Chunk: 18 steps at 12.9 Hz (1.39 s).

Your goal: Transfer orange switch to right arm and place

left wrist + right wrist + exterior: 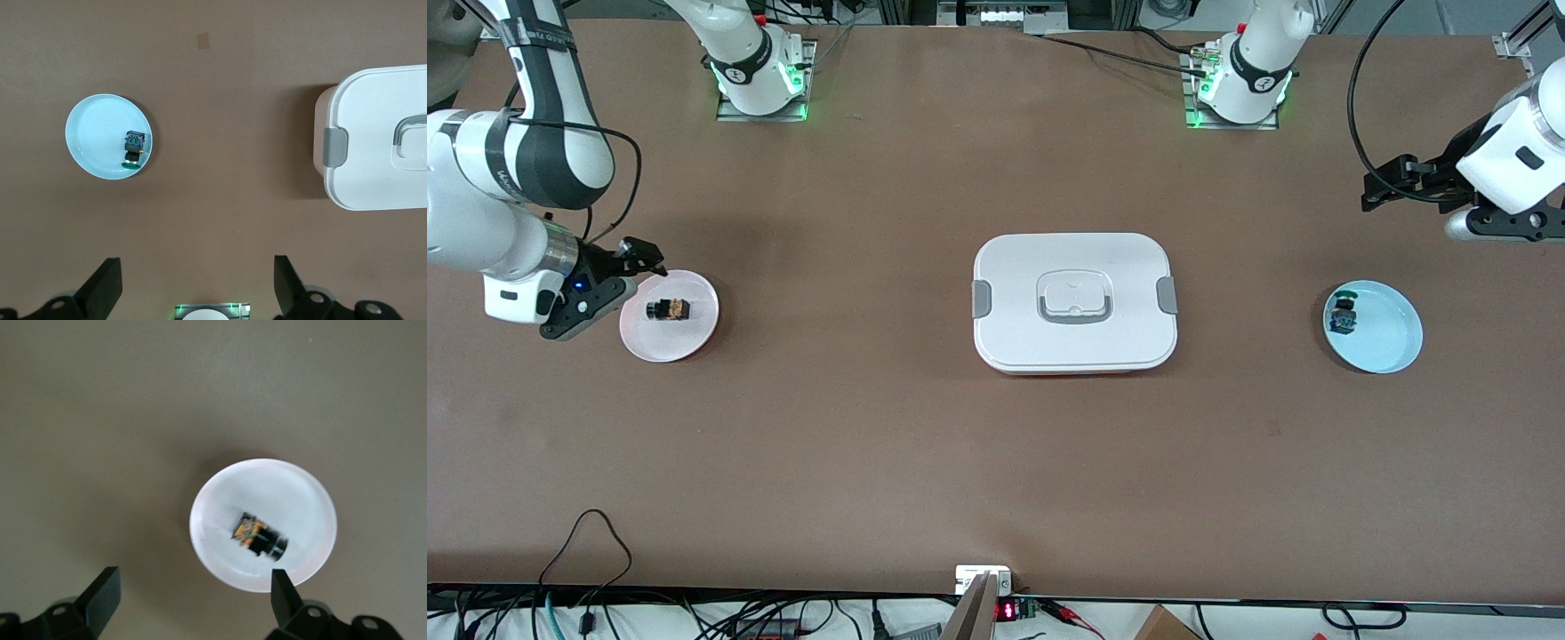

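A: Right, where is the orange switch (668, 309)?

B: Lying on its side in the pink dish (694, 342) at the right arm's end of the table. Nothing holds it.

A: Right gripper (643, 261)?

B: Up in the air over the edge of that dish, fingers spread, empty. The right wrist view looks straight down on dish and switch (260, 537), with the open fingertips (283, 593) on either side of the dish's edge.

A: Left gripper (1383, 187)?

B: High over bare table at the left arm's end, fingers spread, empty. That arm waits.

A: What else is on the table?

B: A white box (1075, 302) with grey clips and a handle in its lid, mid-table, lid on. It sits between the two dishes, well apart from both. A blue dish (1387, 333) toward the left arm's end holds a second switch (1342, 316), green cap and blue body, against its rim. In the left wrist view that dish (90, 143) and the box's corner (373, 147) both show, apart from each other.

A: Anything in the way near the pink dish?

B: Only the right gripper above its edge.
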Tool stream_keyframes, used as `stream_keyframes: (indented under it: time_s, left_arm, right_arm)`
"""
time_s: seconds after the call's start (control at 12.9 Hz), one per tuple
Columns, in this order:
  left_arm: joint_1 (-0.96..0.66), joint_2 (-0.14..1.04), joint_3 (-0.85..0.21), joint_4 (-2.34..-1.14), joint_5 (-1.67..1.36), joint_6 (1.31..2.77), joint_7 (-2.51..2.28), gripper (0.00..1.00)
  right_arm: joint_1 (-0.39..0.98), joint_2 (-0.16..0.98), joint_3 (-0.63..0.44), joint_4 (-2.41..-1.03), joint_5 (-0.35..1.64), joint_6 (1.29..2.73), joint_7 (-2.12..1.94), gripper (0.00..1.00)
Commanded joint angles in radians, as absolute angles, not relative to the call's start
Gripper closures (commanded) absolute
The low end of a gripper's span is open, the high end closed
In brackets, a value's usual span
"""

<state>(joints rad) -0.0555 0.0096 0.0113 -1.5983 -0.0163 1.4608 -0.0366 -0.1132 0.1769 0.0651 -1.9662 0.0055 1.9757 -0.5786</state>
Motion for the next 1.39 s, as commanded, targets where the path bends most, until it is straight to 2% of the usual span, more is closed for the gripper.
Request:
stream_keyframes:
  time_s: [0.0,0.15,0.39,0.62,0.85,1.01,1.16,1.31]
  left_arm:
    - [-0.057,0.009,0.018,-1.601,-0.029,1.470,-0.031,0.00]
    - [-0.057,0.009,0.018,-1.601,-0.029,1.470,-0.029,0.00]
    - [-0.057,0.009,0.018,-1.601,-0.029,1.470,-0.029,0.00]
    - [-0.057,0.014,0.018,-1.601,-0.029,1.470,-0.029,0.00]
    - [-0.055,0.014,0.018,-1.601,-0.029,1.471,-0.028,0.00]
    - [-0.055,0.014,0.020,-1.603,-0.029,1.479,-0.023,0.00]
    - [-0.055,0.014,0.020,-1.603,-0.028,1.480,-0.023,0.00]
    - [-0.055,0.014,0.020,-1.601,-0.025,1.482,-0.023,0.00]
  right_arm:
    - [-0.054,0.163,0.067,-1.928,0.018,1.882,-0.317,0.00]
    - [-0.026,0.158,0.067,-1.902,0.015,1.801,-0.148,0.00]
    - [0.007,0.158,0.067,-1.806,-0.011,1.723,-0.126,0.00]
    - [0.006,0.163,0.060,-1.700,-0.141,1.683,-0.143,0.00]
    - [0.002,0.161,0.035,-1.635,-0.118,1.599,-0.127,0.00]
    - [0.005,0.160,-0.003,-1.583,-0.007,1.522,-0.027,0.00]
    - [0.018,0.156,-0.020,-1.548,-0.011,1.453,0.108,0.00]
    - [0.026,0.149,-0.034,-1.497,-0.041,1.445,0.104,0.00]
